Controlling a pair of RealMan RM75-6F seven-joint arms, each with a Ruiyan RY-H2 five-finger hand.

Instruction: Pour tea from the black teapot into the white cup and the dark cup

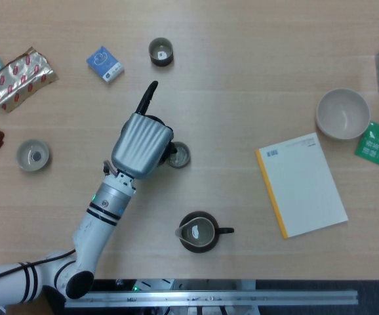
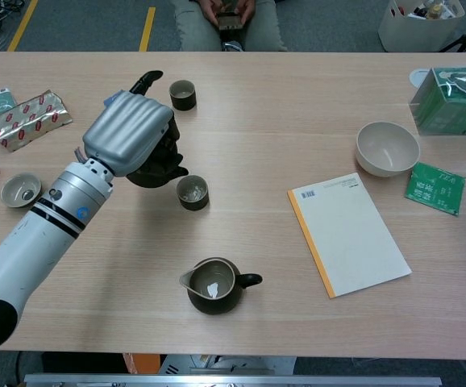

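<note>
My left hand [image 1: 141, 144] grips the black teapot [image 2: 157, 167] from above and hides most of it in the head view. Only a black finger of my hand sticks out towards the far side. The pot is held about level, with its spout just left of a dark cup [image 1: 178, 155] that has liquid in it; no stream shows. In the chest view this dark cup [image 2: 193, 192] stands right beside the pot. A pale cup [image 1: 33, 155] sits at the far left. Another dark cup [image 1: 160, 51] stands at the back. My right hand is out of sight.
A dark pitcher [image 1: 199, 231] holding liquid stands near the front edge. To the right lie a yellow-spined notebook [image 1: 301, 184], a white bowl [image 1: 342, 113] and a green packet [image 1: 378, 146]. A blue packet [image 1: 105, 63] and a foil snack bag [image 1: 19, 77] lie at the back left.
</note>
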